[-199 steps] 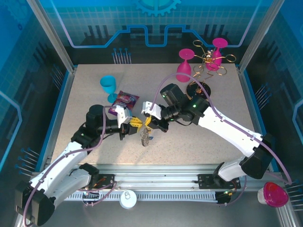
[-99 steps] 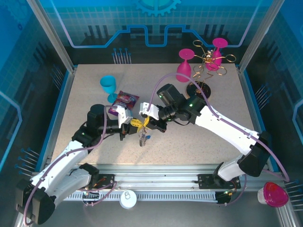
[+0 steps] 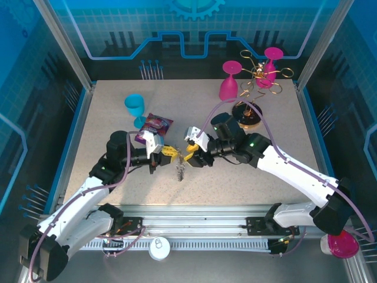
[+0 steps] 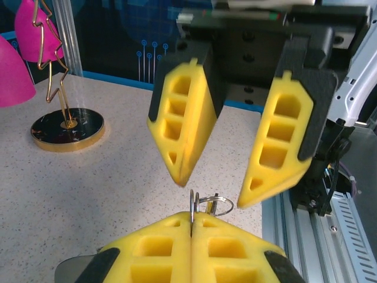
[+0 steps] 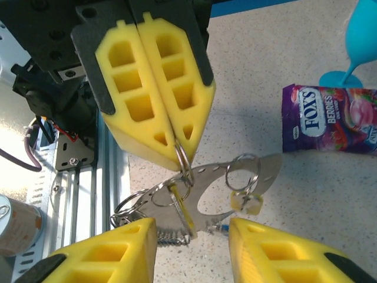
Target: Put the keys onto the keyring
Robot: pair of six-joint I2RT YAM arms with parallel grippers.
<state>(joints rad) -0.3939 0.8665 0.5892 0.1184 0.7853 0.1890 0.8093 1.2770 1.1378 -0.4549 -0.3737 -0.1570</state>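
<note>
Your left gripper [image 5: 178, 154] clenches the keyring [image 5: 219, 174], the right gripper [image 4: 215, 186] is released — some keys [image 5: 179, 209] seem already on it, maybe not all.

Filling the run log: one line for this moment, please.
left fingers: shut on keyring | right fingers: open, facing left | keyring: hanging
</note>
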